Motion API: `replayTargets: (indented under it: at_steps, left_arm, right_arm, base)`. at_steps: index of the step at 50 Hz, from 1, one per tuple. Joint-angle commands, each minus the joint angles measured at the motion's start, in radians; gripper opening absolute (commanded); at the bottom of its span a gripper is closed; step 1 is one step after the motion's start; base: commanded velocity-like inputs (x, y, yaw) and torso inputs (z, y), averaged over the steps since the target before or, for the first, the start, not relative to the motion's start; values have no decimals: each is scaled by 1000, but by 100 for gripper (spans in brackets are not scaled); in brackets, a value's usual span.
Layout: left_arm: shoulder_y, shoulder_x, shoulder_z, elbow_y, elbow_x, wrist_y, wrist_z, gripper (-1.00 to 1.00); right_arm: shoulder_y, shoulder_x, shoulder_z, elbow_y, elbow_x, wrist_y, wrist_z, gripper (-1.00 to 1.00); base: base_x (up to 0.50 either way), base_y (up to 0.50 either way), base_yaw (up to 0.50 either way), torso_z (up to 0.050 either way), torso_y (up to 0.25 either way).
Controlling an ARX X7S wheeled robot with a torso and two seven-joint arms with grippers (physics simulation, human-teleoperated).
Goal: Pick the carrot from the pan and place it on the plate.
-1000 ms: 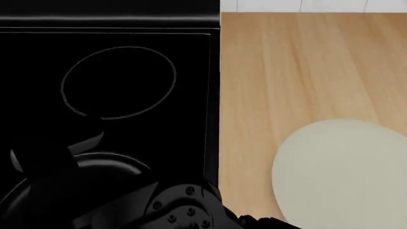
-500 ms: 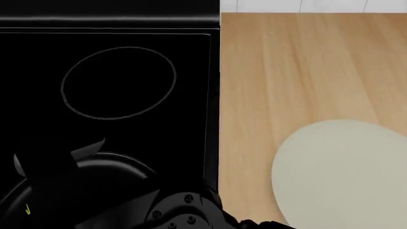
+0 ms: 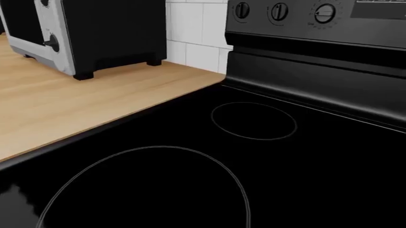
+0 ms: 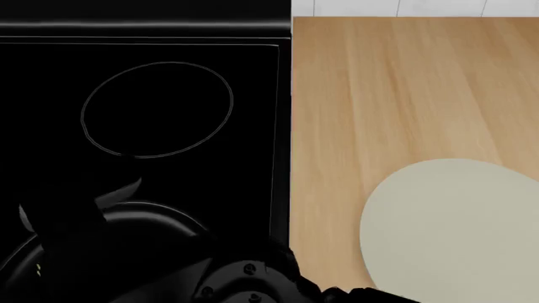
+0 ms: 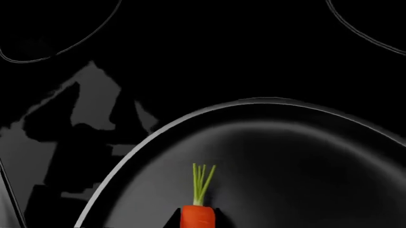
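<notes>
From my left wrist camera I see one black glass stovetop (image 3: 273, 161) with two thin burner circles (image 3: 254, 120) drawn on it, one silver and black toaster oven (image 3: 95, 33) standing on a wooden tabletop (image 3: 70, 104) beside the stove, and three round knobs (image 3: 279, 11) on the stove's back panel. My left end effector is outside this picture, so I cannot tell whether it is released or clenched. From my head camera, looking down, I count one burner circle (image 4: 156, 108) on the stovetop, one black pan (image 4: 135, 221) low at the left with part of its glossy rim showing, and one off-white plate (image 4: 455, 227) lying on the tabletop (image 4: 396, 95) to the right of the stove, well apart from the pan. A dark arm (image 4: 244, 284) crosses the lower edge, reaching over the pan; its end effector is lost against the black. From my right wrist camera I see one carrot (image 5: 199, 209) inside the pan (image 5: 304, 152), its green leafy top (image 5: 202, 183) pointing away from the camera. The orange body sits at the picture's edge between dark shapes that may be my right end effector's fingers; I cannot tell if it is grasping the carrot.
</notes>
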Motion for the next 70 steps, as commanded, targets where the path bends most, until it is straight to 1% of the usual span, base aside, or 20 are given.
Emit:
replayTargets:
  at_steps: [1, 7, 12, 25, 28, 31, 32, 37, 44, 46, 47, 49, 57, 65, 70]
  left_arm:
    - [8, 14, -6, 15, 4, -19, 6, 100]
    - [10, 14, 2, 21, -4, -27, -2, 100]
    - [15, 17, -1, 17, -17, -21, -9, 100]
    - [21, 12, -1, 8, -46, -16, -25, 100]
    - [22, 10, 5, 10, -50, -18, -30, 100]
    - [19, 8, 14, 12, -53, -24, -34, 100]
    - [18, 8, 18, 11, -54, -24, -37, 100]
    - [13, 6, 35, 6, -59, -27, -48, 100]
    - [8, 5, 45, -19, -73, -11, -63, 100]
    - [6, 5, 50, -27, -77, -5, -68, 100]
    - [-12, -6, 64, -24, -72, -31, -69, 100]
    - [4, 6, 57, -43, -84, 8, -75, 100]
    - [8, 7, 66, -55, -98, 16, -92, 100]
    - [8, 9, 75, -82, -116, 36, -111, 100]
    - [11, 6, 74, -98, -128, 49, -120, 100]
  right_arm:
    - [36, 33, 22, -62, -78, 6, -20, -100]
    - [109, 74, 83, -174, -119, -13, -6, -100]
    - [180, 138, 158, -226, -115, -30, 19, -100]
    - [228, 290, 227, -376, -197, -27, 47, -100]
    - [225, 319, 236, -397, -207, -28, 52, -100]
    - [218, 360, 250, -443, -239, -31, 57, -100]
    - [215, 380, 251, -477, -278, -27, 63, -100]
    - [187, 451, 272, -542, -318, -36, 77, -100]
    - [162, 544, 310, -544, -318, -48, 113, -100]
    - [157, 560, 310, -546, -332, -44, 126, -100]
    - [154, 572, 306, -553, -354, -37, 138, -100]
    - [144, 588, 305, -565, -375, -37, 143, -100]
    - [82, 676, 328, -575, -422, -59, 156, -100]
    - [60, 721, 333, -572, -437, -57, 178, -100]
    - [30, 751, 345, -524, -451, -74, 178, -100]
  base:
    - [0, 0, 0, 0, 0]
    - [0, 0, 0, 0, 0]
    - [0, 0, 0, 0, 0]
    - [0, 0, 0, 0, 0]
    - [0, 0, 0, 0, 0]
    - [0, 0, 0, 0, 0]
    - [0, 0, 0, 0, 0]
    - [0, 0, 0, 0, 0]
    - [0, 0, 0, 0, 0]
    - [0, 0, 0, 0, 0]
    - [0, 0, 0, 0, 0]
    - [0, 0, 0, 0, 0]
    - [0, 0, 0, 0, 0]
    - [0, 0, 0, 0, 0]
    - [0, 0, 0, 0, 0]
